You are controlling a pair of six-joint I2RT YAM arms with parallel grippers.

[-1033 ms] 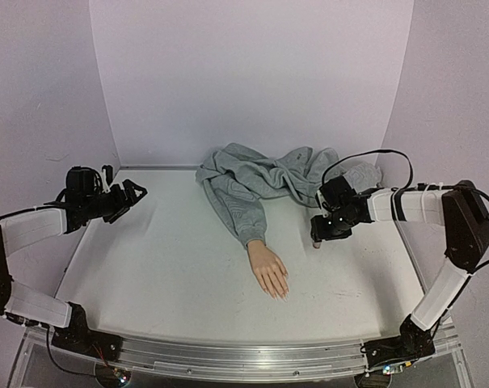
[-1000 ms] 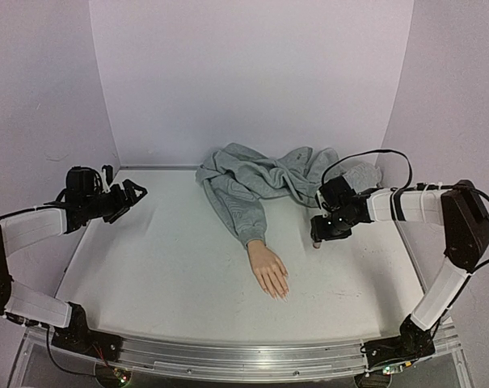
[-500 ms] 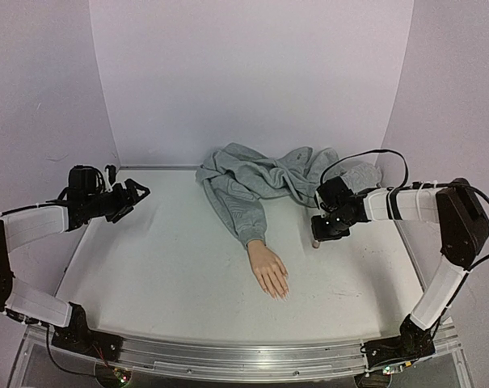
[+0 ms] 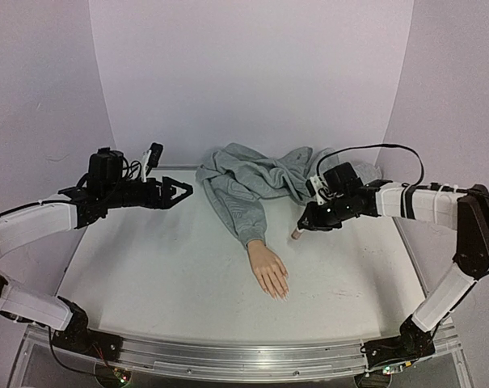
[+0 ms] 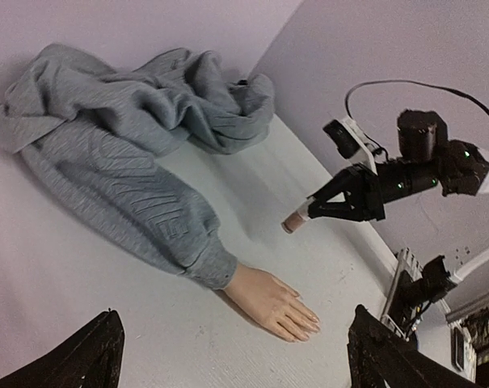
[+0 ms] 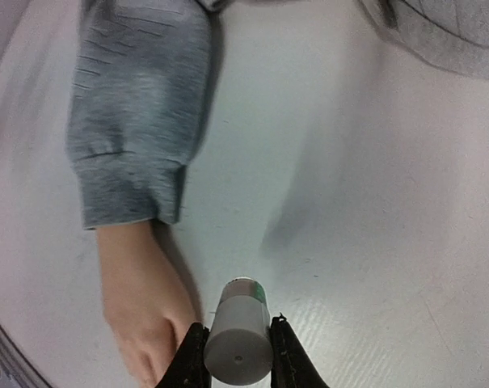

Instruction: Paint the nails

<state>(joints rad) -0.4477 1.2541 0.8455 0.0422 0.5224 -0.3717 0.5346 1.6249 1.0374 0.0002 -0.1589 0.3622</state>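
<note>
Right of the mannequin hand (image 4: 268,271), whose nails (image 4: 279,294) tip its near end below a grey sleeve (image 4: 240,212), the right gripper (image 4: 303,226) pinches a small whitish bottle (image 4: 296,234), while the left gripper (image 4: 179,192) hangs well to the hand's left, jaws spread wide.

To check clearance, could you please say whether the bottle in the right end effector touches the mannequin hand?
Apart: the left wrist view shows bare table between the bottle and the mannequin hand.

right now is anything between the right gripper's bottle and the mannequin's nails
Nothing visible. Only bare table lies between the bottle in the right gripper and the nails; the grey sleeve lies off that line.
</note>
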